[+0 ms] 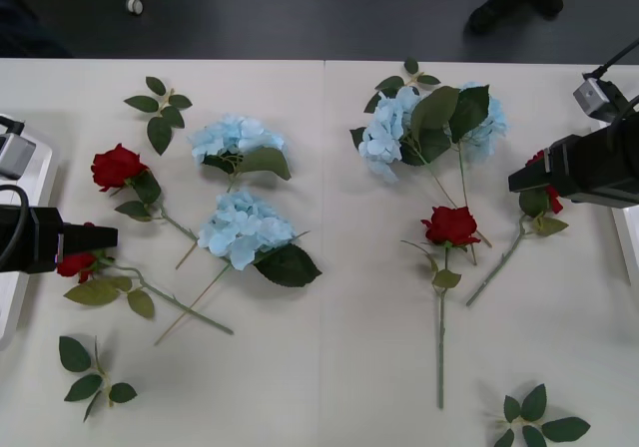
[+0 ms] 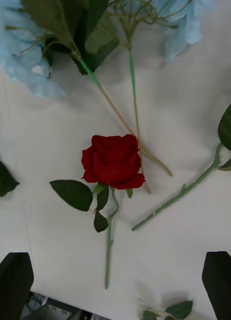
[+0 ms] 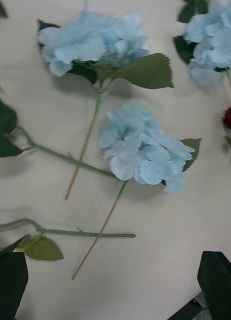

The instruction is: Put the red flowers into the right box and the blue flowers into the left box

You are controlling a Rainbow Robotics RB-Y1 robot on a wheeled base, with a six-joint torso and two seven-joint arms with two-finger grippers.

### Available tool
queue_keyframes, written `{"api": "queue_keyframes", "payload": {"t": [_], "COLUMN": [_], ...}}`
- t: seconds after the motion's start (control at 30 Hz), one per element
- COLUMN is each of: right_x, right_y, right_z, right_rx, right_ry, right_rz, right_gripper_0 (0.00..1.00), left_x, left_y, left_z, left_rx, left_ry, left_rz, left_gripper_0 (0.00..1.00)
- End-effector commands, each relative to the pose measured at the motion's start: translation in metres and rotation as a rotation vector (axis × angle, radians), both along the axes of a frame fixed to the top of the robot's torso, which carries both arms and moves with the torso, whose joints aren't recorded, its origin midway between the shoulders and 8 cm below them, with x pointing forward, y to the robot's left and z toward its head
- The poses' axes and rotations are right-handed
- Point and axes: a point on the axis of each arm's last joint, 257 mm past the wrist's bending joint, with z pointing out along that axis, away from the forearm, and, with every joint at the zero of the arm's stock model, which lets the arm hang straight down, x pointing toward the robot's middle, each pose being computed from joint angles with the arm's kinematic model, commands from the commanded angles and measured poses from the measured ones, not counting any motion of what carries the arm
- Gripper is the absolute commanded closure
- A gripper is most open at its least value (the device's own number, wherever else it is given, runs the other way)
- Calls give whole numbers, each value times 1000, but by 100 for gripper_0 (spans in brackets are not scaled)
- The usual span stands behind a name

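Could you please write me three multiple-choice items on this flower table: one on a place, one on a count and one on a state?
1. The long-stemmed red rose lies: A) on the right half of the table; B) inside a box; C) in a gripper.
2. Blue flowers on the table number: A) two; B) four; C) six.
3. The right gripper is: A) shut on a stem; B) open and empty; C) shut on a leaf.
Answers: 1 A, it lies right of the table's middle seam. 2 B, two heads lie left and two right. 3 B, its fingers stand apart above the rose.
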Motion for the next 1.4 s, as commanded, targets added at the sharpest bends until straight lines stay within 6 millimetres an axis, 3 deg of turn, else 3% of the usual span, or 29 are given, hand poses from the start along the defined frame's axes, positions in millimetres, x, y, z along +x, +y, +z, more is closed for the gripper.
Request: {"api": "queue_keyframes", "payload": {"t": [0.03,0.23,0.4,0.7,1.1,1.4], "right_x": [18,34,34,47,72,78], "right_y": [-16,-48,-71,-82,-57,-48], "right_z": [-15,-54,-76,-116,-157,-182], "right_rx": [58,53,18,-6,-48,-106], "right_ry": [21,56,93,99,104,91], "right_rz": [-176,-336,-388,-441,-454,-459], "right_gripper_0": [0,0,0,0,0,0], "left_x": [-4,-2,2,8,19,45], "left_y": [-1,9,19,26,24,24], "left_z": [-6,-30,-49,-68,-89,-108], "left_rx": [-40,-86,-92,-102,-34,-65], "left_ry": [68,164,245,310,311,333], "left_rz": [165,377,556,790,920,961], "left_gripper_0": [0,0,0,0,0,0]}}
